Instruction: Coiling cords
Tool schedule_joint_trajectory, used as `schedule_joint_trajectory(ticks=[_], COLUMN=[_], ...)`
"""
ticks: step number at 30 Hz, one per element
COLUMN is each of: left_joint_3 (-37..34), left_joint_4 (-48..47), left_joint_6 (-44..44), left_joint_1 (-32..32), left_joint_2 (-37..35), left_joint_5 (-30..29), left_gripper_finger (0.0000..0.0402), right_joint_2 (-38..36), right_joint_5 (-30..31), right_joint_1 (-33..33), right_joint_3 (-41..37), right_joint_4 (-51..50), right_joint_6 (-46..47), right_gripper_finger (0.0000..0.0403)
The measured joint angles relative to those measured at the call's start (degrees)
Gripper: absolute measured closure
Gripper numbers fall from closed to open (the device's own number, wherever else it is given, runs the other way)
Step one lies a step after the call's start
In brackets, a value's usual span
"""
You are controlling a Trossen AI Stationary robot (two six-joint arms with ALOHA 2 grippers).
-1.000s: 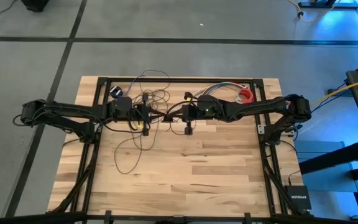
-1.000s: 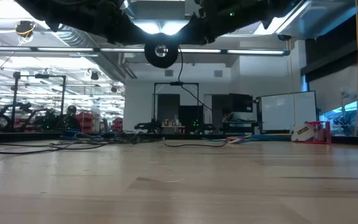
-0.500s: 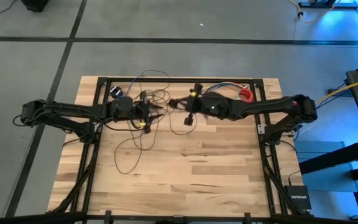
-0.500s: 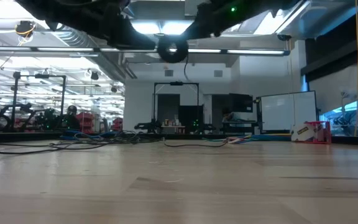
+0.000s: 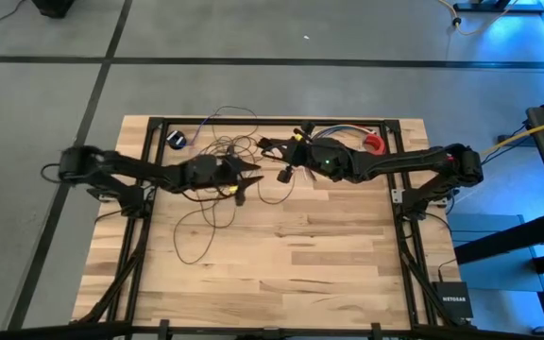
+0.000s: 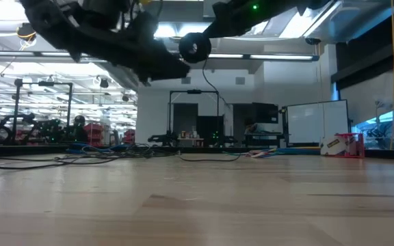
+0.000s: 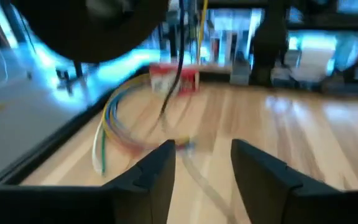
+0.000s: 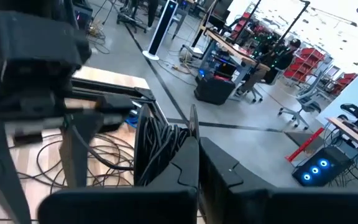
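Cords [image 5: 217, 175] mostly loose at table 11 o'clock; right gripper [image 8: 194, 155] clamps rim of cord-wound spool, raised. Left gripper [image 7: 202, 163] jaws apart, empty. Mid-coiling; next likely: left grabs loose strand.

Surface [image 5: 291, 255]: pale wood planks, smooth, satin; cords [image 5: 217, 194]: thin, dark, matt sheath; left gripper [image 7: 202, 163]: matt black plastic.

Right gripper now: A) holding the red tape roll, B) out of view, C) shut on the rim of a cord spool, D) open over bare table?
C: in the right wrist view the right gripper has its fingers together on the rim of a black spool wound with cord.
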Motion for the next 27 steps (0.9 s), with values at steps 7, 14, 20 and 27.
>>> schedule_joint_trajectory(ticks=[7, 14, 20, 27], left_joint_3=[1.25, 7.00, 8.74, 8.78], left_joint_4=[17.22, 17.39, 16.74, 17.11], left_joint_6=[-0.25, 4.28, 7.43, 8.53], left_joint_1=[0.11, 0.13, 0.16, 1.79], left_joint_2=[11.24, 17.29, 18.17, 18.15], left_joint_5=[-2.45, -8.27, -9.42, -10.73], left_gripper_finger=[0.0262, 0.0263, 0.0264, 0.0330], right_joint_2=[0.02, 0.04, 0.04, 0.04], right_joint_5=[-0.02, -0.20, 1.27, 1.19], right_joint_1=[0.00, 0.02, 0.04, 0.02], right_joint_3=[0.00, 0.00, 0.00, 0.00], right_joint_4=[0.52, 0.73, -0.08, 1.34], right_joint_6=[0.07, 0.14, 0.07, 0.11], right_gripper_finger=[0.0399, 0.0399, 0.0399, 0.0399])
